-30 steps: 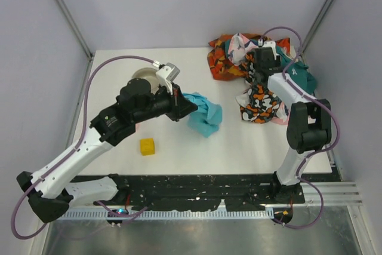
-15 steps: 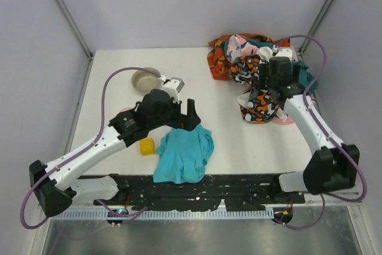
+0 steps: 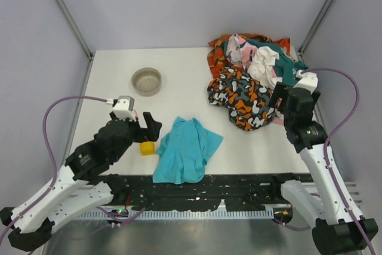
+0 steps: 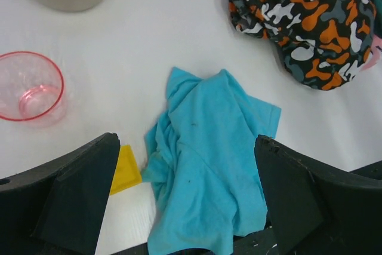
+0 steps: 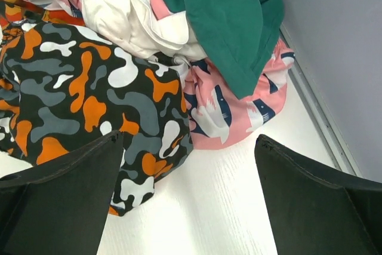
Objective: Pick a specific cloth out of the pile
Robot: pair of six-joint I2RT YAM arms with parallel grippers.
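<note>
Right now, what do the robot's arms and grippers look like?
The left arm and right arm have white shells with chunky black joints. A purple cable loops alongside each. The left gripper and right gripper are black, with two broad wedge-shaped fingers and a small white camera box.

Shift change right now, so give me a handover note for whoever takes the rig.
Grippers: left gripper open and empty above the cloth; right gripper open and empty at the near edge of the pile.
Things: the cloth lies crumpled on the table near the front, beside the yellow block, apart from the pile.
Done: cloth is out.
Left: probably only parking the arms.
</note>
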